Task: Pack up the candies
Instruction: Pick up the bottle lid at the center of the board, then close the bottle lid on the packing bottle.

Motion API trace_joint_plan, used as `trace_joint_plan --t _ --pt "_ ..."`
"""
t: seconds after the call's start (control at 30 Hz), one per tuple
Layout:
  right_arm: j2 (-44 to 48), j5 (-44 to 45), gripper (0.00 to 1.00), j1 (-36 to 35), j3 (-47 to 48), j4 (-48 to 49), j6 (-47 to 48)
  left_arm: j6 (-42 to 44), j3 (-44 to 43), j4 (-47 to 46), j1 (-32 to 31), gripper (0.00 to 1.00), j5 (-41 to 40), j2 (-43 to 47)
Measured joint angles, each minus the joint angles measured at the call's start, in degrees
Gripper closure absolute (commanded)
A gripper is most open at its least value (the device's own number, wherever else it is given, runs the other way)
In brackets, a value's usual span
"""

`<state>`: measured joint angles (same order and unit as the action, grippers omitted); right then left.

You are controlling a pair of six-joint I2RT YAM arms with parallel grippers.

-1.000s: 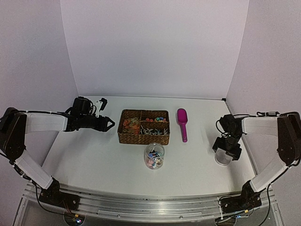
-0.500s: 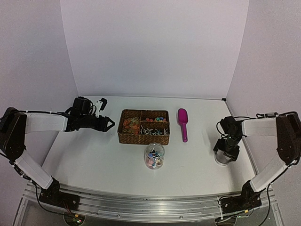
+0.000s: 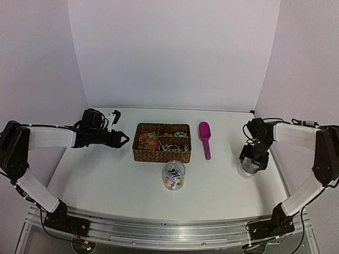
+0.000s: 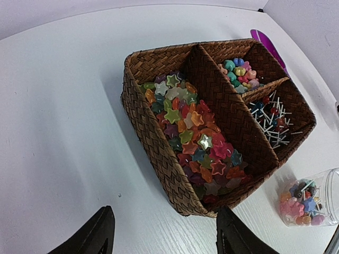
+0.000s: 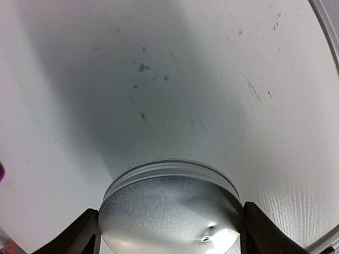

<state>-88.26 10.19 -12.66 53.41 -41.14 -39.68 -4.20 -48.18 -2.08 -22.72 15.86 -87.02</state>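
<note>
Left gripper (image 3: 123, 139) had not moved over the last second: it hung above the table (image 3: 95, 174) just left of the wicker basket (image 3: 161, 143), jaws apart and holding nothing. The left wrist view showed the candies (image 4: 196, 132) heaped in the basket's compartments, stars in the long one and small round sweets in the far corner. A smaller share lay in the clear jar (image 3: 174, 175), which stood uncovered just in front of the basket. Right of the basket, the magenta scoop (image 3: 205, 138) lay flat and untouched.

All the change was at the far right. The right gripper (image 3: 253, 161) had drawn its jaws in from wide open and shifted a little farther from the near edge. In the right wrist view its fingers (image 5: 87, 233) pressed against both sides of the silver lid (image 5: 169, 206), so it gripped the lid. Whether the lid had left the table could not be told. That suggested scooping was finished and capping the jar was the step in hand, with the lid well apart from the jar.
</note>
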Motion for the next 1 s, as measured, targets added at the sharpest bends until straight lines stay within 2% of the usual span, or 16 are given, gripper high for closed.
trace_joint_plan --t 0.13,0.23,0.4,0.5,0.7,1.0 --pt "0.1 0.0 0.40 -5.8 11.9 -7.0 0.5 0.2 0.0 0.1 0.0 0.35 0.0 0.0" --pt "-2.2 0.3 0.41 -13.4 24.6 -13.0 0.0 0.4 0.0 0.8 0.0 0.35 0.0 0.2" --pt "-12.2 0.5 0.41 -26.9 45.7 -21.3 -2.1 0.3 0.0 1.7 0.0 0.35 0.5 0.5" --pt "-19.7 0.4 0.40 -33.4 54.7 -25.5 -3.1 0.3 0.0 2.1 0.0 0.35 0.7 0.6" --pt "-31.3 -0.6 0.40 -41.3 63.6 -31.4 -4.1 0.3 0.0 2.1 0.0 0.35 0.9 0.7" --pt "-36.5 -2.2 0.42 -43.6 69.9 -34.1 -4.1 0.3 0.0 2.1 0.0 0.35 1.0 0.7"
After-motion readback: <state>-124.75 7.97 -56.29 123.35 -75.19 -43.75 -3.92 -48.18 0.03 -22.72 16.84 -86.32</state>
